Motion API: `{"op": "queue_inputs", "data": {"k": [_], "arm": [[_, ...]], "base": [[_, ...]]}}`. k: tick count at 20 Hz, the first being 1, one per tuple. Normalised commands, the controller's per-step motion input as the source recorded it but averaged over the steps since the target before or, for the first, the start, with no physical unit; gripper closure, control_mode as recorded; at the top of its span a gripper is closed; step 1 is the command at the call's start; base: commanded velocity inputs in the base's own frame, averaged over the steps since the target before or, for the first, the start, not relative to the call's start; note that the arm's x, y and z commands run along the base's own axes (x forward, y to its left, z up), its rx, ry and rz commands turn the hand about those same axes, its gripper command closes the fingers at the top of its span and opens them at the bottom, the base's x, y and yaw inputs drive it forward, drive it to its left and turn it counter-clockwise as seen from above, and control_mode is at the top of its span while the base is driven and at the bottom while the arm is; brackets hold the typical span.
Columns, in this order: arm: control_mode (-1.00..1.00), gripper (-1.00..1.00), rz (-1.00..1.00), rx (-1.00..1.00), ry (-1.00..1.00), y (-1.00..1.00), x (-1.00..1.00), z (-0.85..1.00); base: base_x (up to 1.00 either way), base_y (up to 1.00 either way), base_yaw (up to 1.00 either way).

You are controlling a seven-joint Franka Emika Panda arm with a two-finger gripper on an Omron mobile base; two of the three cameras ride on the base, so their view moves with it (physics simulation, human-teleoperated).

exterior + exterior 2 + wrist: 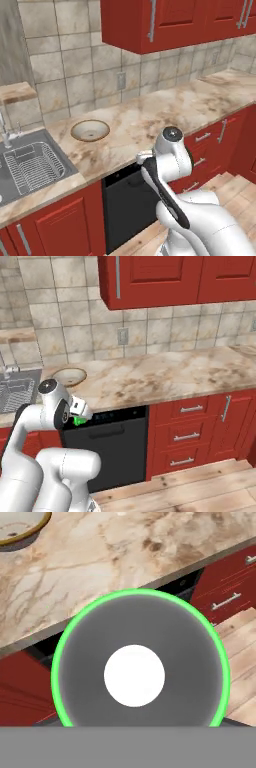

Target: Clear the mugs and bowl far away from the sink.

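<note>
Green mug (140,672): it is riding in the end effector (79,415), seen from straight above in the hand view as a bright green rim around a grey inside with a white base; in the right base view a sliver of green is showing at the hand, out past the front edge of the surface (165,112) and above the dark dishwasher front (112,443).
End effector: it is standing fairly wide, and by my reading it is closing on the green mug rather than hanging free; the fingertips themselves are hiding behind the mug.
Bowl (90,130): it is sitting upright on the surface just beside the sink (30,167), on the side toward the long open run of surface, so it is not yet cleared.
Yellow mug: I cannot tell where it is sitting.
Progress: the task is looking early to middling; one mug is being carried, nothing is resting yet at the end of the surface far from the sink, and the bowl is waiting.
Bowl relative to end effector: it is lying well apart from the hand, back toward the sink and the wall.
</note>
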Motion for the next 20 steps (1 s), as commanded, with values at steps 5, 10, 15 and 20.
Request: {"op": "queue_inputs", "data": {"k": [5,10,15,20], "arm": [[1.00,1.00,0.00,0.00,0.00,0.00,0.00,0.00],[1.00,1.00,0.00,0.00,0.00,0.00,0.00,0.00],[1.00,1.00,0.00,0.00,0.00,0.00,0.00,0.00],[1.00,1.00,0.00,0.00,0.00,0.00,0.00,0.00]], "base": [[-0.39,-0.12,-0.67],[0.05,-0.22,-0.76],[0.29,-0.37,-0.74],[0.43,-0.38,-0.76]]}}
